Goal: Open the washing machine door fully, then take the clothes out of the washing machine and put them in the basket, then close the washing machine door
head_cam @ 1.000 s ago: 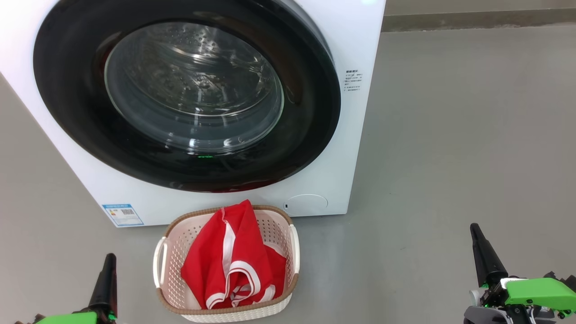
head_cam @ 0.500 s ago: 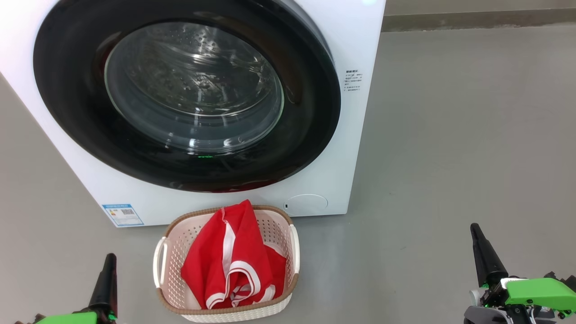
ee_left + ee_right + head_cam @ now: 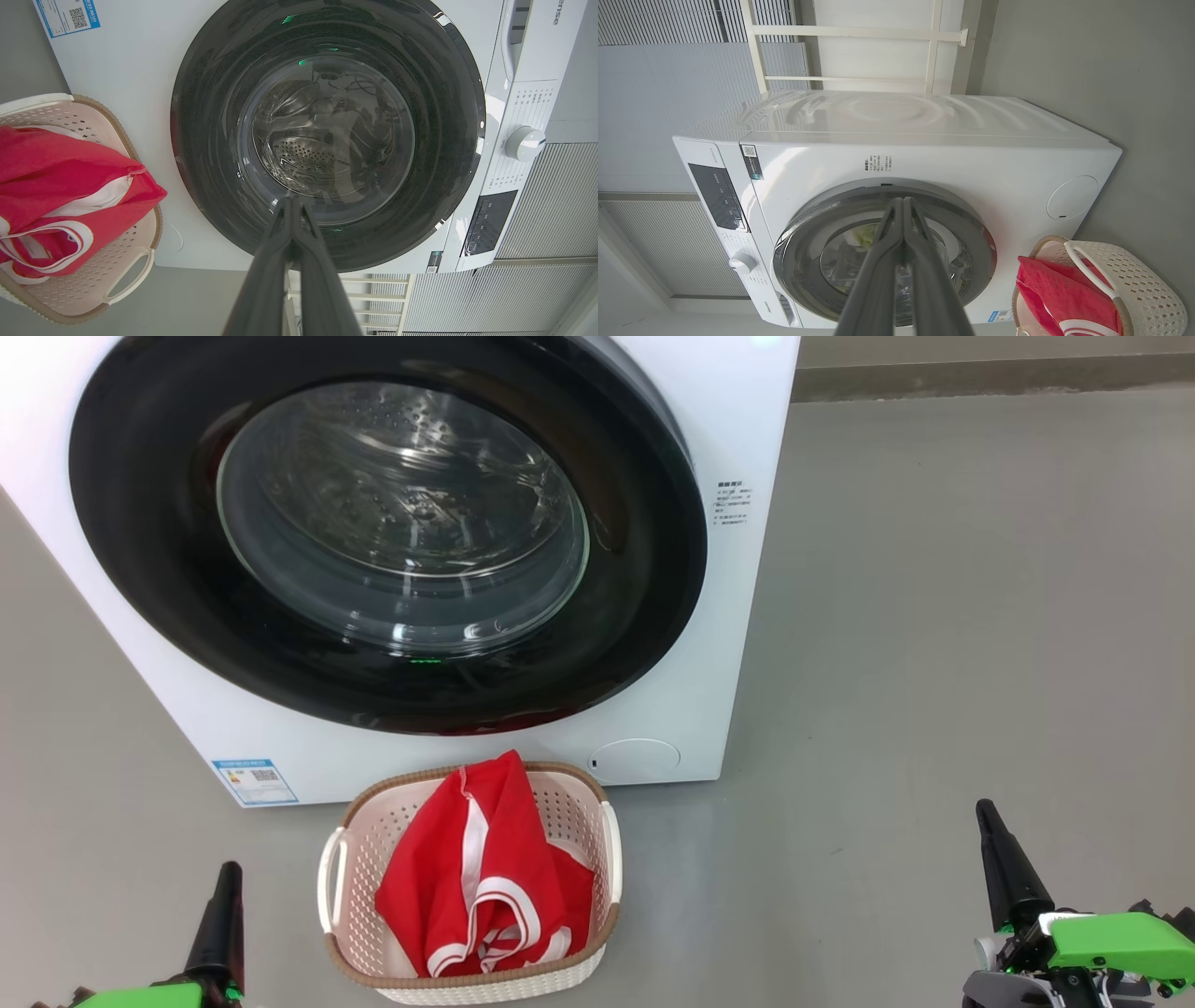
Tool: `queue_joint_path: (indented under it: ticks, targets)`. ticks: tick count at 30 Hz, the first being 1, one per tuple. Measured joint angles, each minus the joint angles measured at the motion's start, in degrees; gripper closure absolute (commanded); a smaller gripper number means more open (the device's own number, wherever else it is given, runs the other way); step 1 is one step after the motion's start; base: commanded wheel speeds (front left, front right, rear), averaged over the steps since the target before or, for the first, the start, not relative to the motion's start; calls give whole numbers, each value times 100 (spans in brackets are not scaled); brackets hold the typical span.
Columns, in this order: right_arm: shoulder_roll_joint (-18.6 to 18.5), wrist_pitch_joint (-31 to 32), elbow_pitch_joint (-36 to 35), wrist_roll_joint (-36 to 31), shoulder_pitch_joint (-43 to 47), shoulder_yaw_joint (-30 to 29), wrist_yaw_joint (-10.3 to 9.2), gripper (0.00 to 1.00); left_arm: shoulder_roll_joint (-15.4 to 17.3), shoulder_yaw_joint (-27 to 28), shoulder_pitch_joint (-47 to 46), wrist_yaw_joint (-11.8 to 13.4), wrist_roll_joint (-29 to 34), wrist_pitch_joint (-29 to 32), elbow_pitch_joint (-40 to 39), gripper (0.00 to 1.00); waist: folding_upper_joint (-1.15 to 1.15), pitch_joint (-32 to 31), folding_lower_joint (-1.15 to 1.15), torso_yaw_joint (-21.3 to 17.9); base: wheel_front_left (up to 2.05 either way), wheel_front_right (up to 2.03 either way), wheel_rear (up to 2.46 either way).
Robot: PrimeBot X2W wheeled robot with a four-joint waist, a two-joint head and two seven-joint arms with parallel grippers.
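Observation:
The white washing machine stands ahead with its black-rimmed round door lying flat against its front, the steel drum showing through the glass. Red clothes with white stripes lie in the cream basket on the floor just before the machine. My left gripper sits low at the left, shut, with nothing in it. My right gripper sits low at the right, shut and empty too. In the left wrist view the door, the clothes and the basket show; the right wrist view shows the machine sideways.
Grey floor spreads wide to the right of the machine. A blue label sticker and a small round cover sit low on the machine's front. The control panel and dial are in the left wrist view.

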Motion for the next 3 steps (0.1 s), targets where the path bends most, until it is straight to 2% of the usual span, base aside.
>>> queue_joint_path:
  ticks: [3]
  targets:
    - [1, 1, 0, 0, 0, -1, 0, 100, -1, 1, 0, 0, 1, 0, 0, 100, 0, 0, 0, 0, 0, 0, 0]
